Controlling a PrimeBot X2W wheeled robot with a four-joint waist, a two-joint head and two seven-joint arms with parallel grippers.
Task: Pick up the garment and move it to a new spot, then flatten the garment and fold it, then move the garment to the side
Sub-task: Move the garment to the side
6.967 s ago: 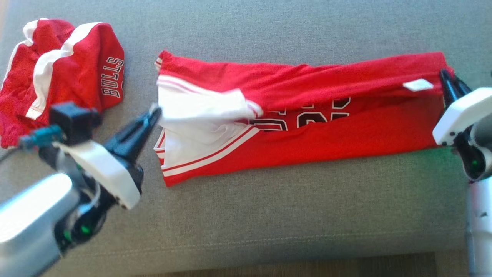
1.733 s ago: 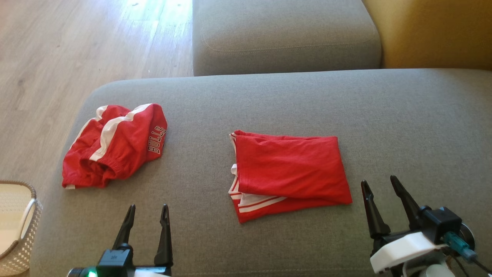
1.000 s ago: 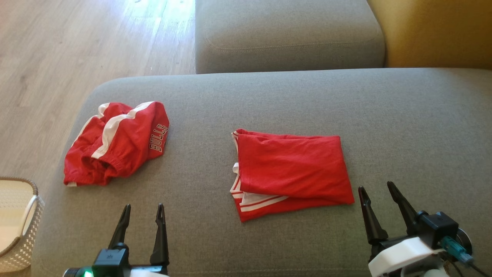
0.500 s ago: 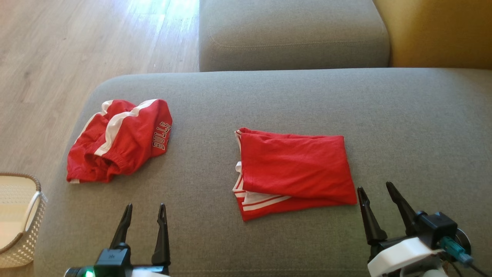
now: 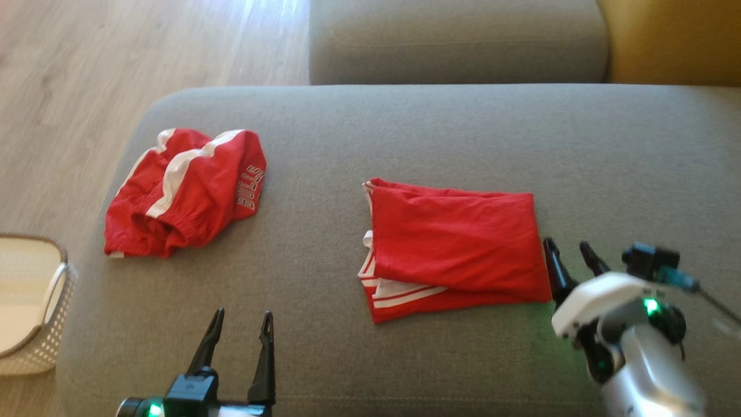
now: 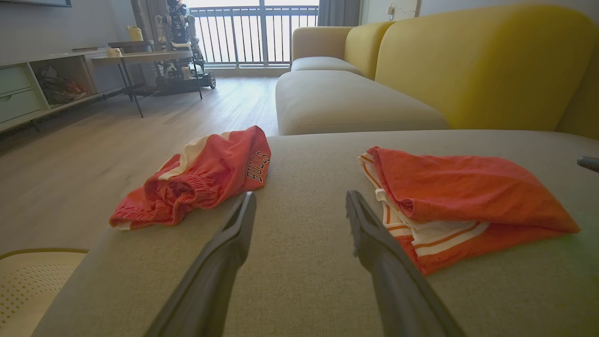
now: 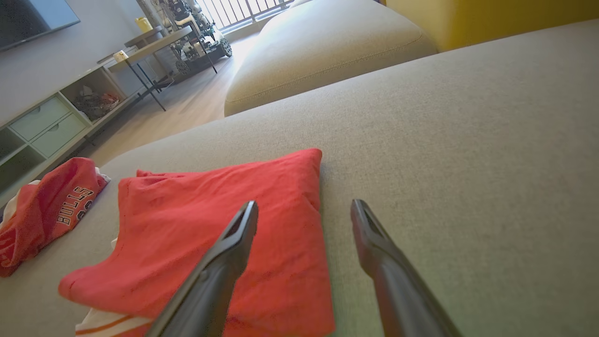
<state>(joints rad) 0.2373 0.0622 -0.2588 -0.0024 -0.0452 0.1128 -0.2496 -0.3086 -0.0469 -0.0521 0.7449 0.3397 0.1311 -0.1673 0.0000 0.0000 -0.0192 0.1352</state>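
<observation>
The folded red garment [image 5: 454,246] lies in the middle of the grey sofa cushion [image 5: 405,133], and the right gripper [image 5: 566,244] sits just beside its right edge, jaws spread wide and holding nothing. In the right wrist view one finger hangs over the cloth and the other over bare cushion. The left gripper [image 5: 243,314] waits near the front edge, well apart from the garment, equally wide open and empty. My worry is the pinch. If those fingers catch only the top layer at that edge, a pull to the side would likely peel the fold open. A drag from one side alone could let the white-trimmed layers at the far end trail and splay. Digging in too low might also snag the cushion fabric. The crumpled red shorts [image 5: 185,191] lie off to the left, so a shove that way risks tangling the two. I can't say how many layers are stacked underneath. The right arm is blurred from above, so the fingertips may or may not be touching cloth. The basket [image 5: 35,324] is cut off at the edge.
</observation>
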